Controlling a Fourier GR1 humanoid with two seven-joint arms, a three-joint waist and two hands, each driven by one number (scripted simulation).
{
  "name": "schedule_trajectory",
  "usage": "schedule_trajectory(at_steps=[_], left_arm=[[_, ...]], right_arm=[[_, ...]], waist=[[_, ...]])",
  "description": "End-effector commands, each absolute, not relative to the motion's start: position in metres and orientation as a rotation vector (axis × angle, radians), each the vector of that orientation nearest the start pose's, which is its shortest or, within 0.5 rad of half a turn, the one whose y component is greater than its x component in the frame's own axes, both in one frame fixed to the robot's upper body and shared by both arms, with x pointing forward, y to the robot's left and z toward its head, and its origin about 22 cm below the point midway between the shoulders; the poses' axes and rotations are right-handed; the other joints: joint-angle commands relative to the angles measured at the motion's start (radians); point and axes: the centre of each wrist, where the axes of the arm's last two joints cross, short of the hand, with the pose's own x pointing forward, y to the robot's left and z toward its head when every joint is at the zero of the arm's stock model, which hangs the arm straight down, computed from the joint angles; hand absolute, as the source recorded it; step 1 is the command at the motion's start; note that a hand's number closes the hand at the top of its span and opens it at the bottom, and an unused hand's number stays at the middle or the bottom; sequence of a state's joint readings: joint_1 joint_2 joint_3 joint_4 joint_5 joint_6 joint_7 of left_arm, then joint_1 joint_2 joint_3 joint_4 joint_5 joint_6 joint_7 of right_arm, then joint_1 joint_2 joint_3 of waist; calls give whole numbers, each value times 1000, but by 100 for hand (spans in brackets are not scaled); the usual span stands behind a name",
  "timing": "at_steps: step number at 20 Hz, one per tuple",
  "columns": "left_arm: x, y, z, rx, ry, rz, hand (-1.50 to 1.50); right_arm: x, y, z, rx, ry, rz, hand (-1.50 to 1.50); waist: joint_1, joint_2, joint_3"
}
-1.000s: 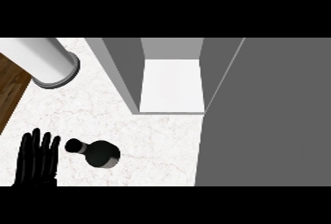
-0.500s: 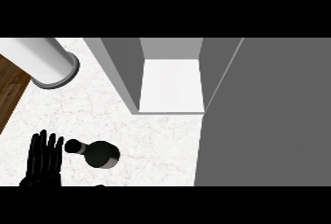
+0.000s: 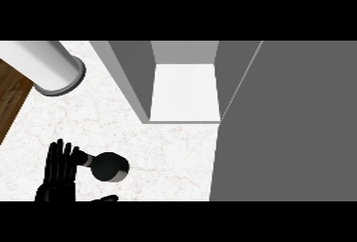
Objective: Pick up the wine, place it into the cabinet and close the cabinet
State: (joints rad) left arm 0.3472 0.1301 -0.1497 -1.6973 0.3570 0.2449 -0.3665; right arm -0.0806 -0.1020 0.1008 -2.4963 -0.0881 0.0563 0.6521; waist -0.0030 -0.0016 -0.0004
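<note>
The wine bottle [image 3: 106, 166] is dark, with a grey-rimmed base, and stands on the marble counter [image 3: 160, 146] at the lower left. Its neck points up, beside my left hand [image 3: 60, 172]. That hand is open with its fingers straight up, and they sit right against the bottle's neck. The thumb [image 3: 105, 198] shows just below the bottle. The cabinet [image 3: 185, 92] stands open at the top middle, its white shelf bare. Its grey door [image 3: 286, 123] is swung out and fills the right side. My right hand is out of sight.
A white cylinder with a grey rim [image 3: 49, 68] stands at the upper left of the counter. Beyond the counter's left edge is brown wood [image 3: 10, 99]. Bare marble lies between the bottle and the cabinet's front.
My left hand has slid right until it meets the bottle's neck, and its thumb now shows below the bottle. The bottle and the cabinet door have not moved.
</note>
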Motion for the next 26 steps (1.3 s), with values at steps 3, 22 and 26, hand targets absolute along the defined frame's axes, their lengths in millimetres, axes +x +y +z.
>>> schedule_trajectory(at_steps=[3, 22, 26], left_arm=[[161, 248, -54, 63, -1678, 391, -150], [159, 248, -108, 67, -1640, 379, -150], [162, 246, -116, 28, -1632, 370, -150]], right_arm=[[126, -223, 227, 222, -1949, 258, -150], [133, -227, 219, 220, -1943, 269, -150], [124, -216, 227, 213, -1970, 269, -150]], waist=[[0, 1, 0], [0, 1, 0], [0, 0, 0]])
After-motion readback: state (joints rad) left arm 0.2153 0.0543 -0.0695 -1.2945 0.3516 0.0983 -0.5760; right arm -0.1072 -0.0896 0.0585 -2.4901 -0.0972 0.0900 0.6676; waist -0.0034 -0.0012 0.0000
